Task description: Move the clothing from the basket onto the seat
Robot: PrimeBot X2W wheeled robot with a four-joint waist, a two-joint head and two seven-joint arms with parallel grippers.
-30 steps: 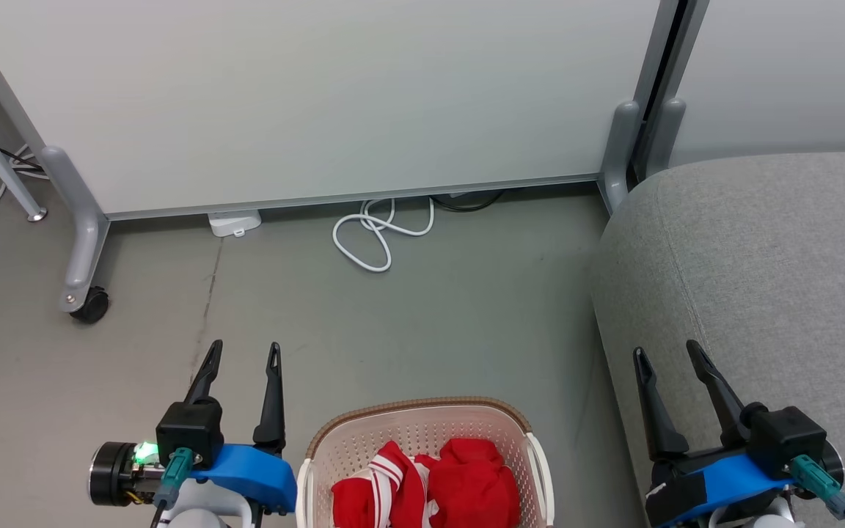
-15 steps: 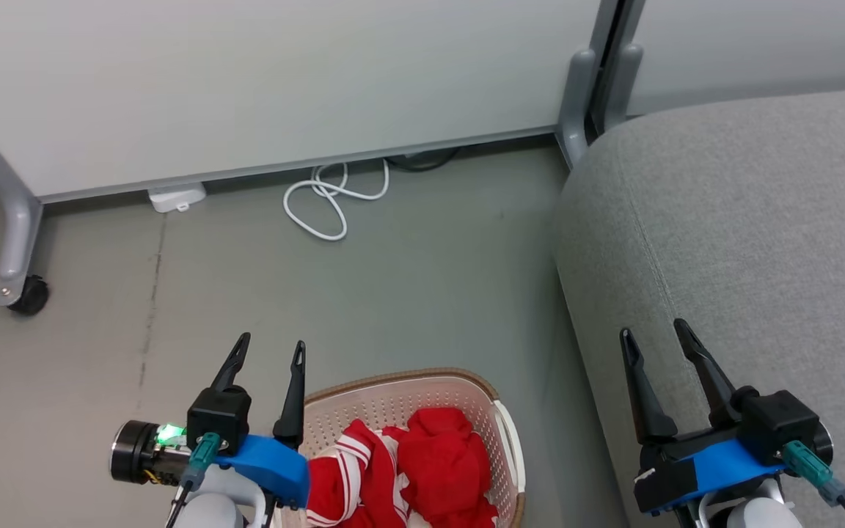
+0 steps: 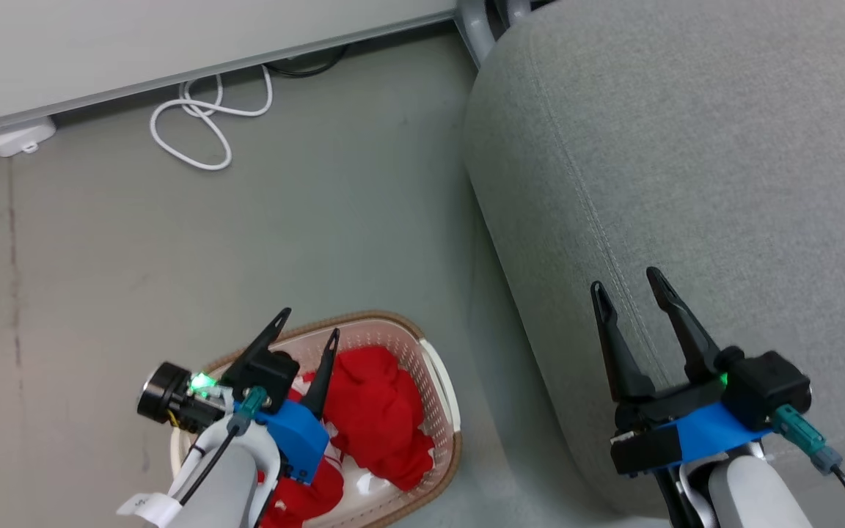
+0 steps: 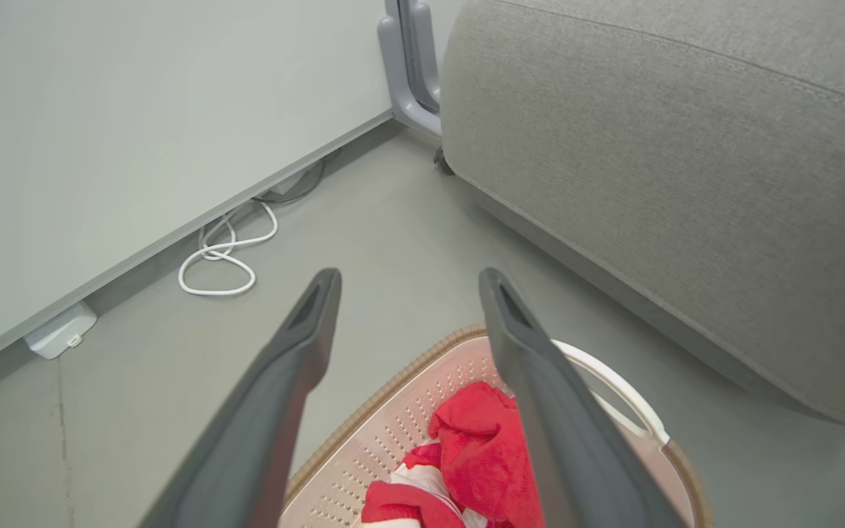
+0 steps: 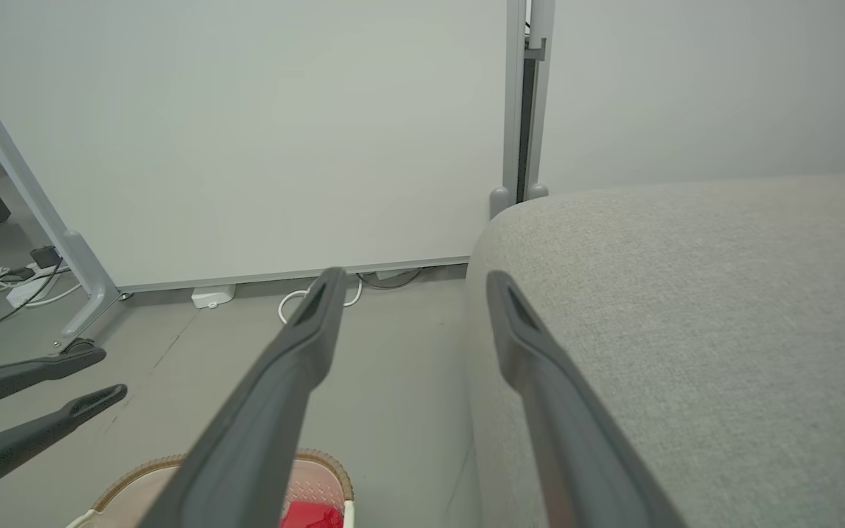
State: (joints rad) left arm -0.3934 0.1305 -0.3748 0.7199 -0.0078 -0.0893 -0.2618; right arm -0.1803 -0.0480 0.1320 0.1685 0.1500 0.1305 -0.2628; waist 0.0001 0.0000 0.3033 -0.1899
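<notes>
— Where was the clothing (image 3: 375, 400)?
— In the laundry basket (image 3: 414, 359) on the floor, beside the sofa seat (image 3: 686, 147); left gripper (image 3: 311, 323) over it, jaws apart, empty (right gripper (image 3: 624, 279) likewise, over the seat).
— Handling?
— Probably light, limp; pinch a raised fold.

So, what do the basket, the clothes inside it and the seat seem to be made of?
The laundry basket looks like moulded cream plastic, with smooth perforated walls; its brown woven-look rim may be plastic too. The red clothing seems to be soft matte fabric, crumpled in folds; the fibre is unclear. The sofa seat appears upholstered in light-grey woven cloth, showing grainy texture and a stitched seam.
</notes>
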